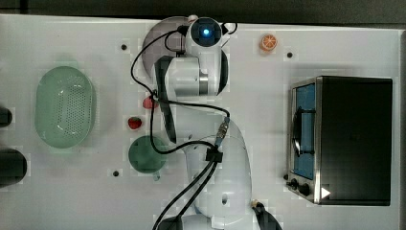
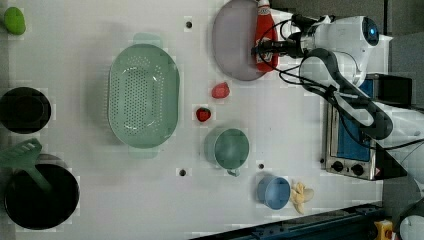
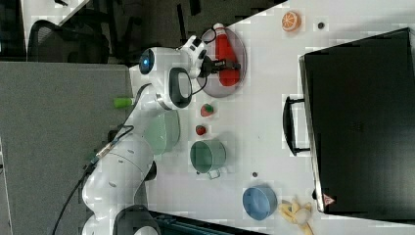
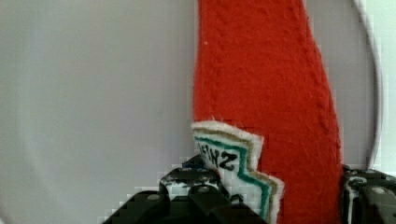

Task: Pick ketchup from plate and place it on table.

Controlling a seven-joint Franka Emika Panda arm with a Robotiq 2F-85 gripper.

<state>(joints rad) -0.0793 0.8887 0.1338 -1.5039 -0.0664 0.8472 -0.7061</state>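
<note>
Ketchup bottle (image 2: 265, 37) lay flat on right part of greyish-pink plate (image 2: 232, 42), far edge of white table (image 2: 90, 200) in the left view. Gripper (image 2: 265, 48) partly closed, fingers (image 4: 189, 184) straddling bottle's labelled body; firm hold undetermined.

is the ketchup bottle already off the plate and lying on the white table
No, in the left view the ketchup bottle lies on the plate.
</note>
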